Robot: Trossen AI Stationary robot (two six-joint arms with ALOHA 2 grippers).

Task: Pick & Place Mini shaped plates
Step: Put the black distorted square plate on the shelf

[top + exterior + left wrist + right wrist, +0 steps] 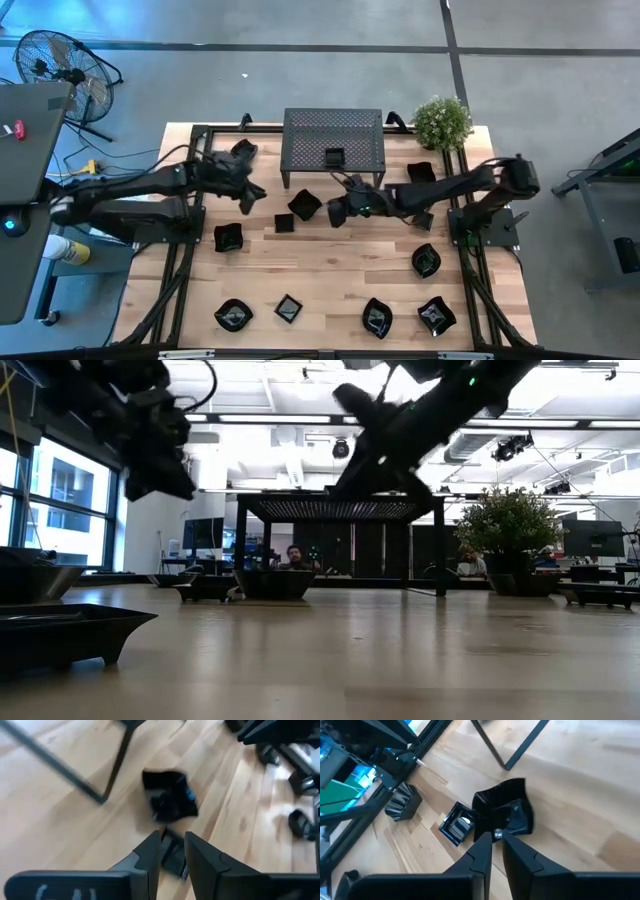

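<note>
**Both grippers raised over the plates in front of the rack**

The mini shaped plates are seen scattered over the wooden table [330, 265]. One small plate [334, 157] lies on top of the black perforated rack [333, 146]. Just in front of the rack, a square plate [305, 205] is set cornerwise, its diagonal running toward the rack, with a smaller square plate [285, 222] beside it. A four-cornered plate [229, 238] lies toward the left arm's side, and four more are lined along the near edge, among them a leaf-like plate [377, 318] whose long axis runs front to back.

The left gripper [250, 195] is held above the table near the rack's left leg; its fingers [150, 852] are seen nearly closed, a narrow gap between them and nothing gripped. The right gripper [336, 213] is held just beside the cornerwise square plate [507, 812]; its fingers [482, 851] are likewise drawn close together, with nothing between them.

In the low view both grippers are shown well clear of the tabletop, which cannot be judged from above. The right wrist view alone reveals the glossy reflection inside the smaller square plate [456, 826]. A potted plant [442, 122] stands at the rack's right.
</note>
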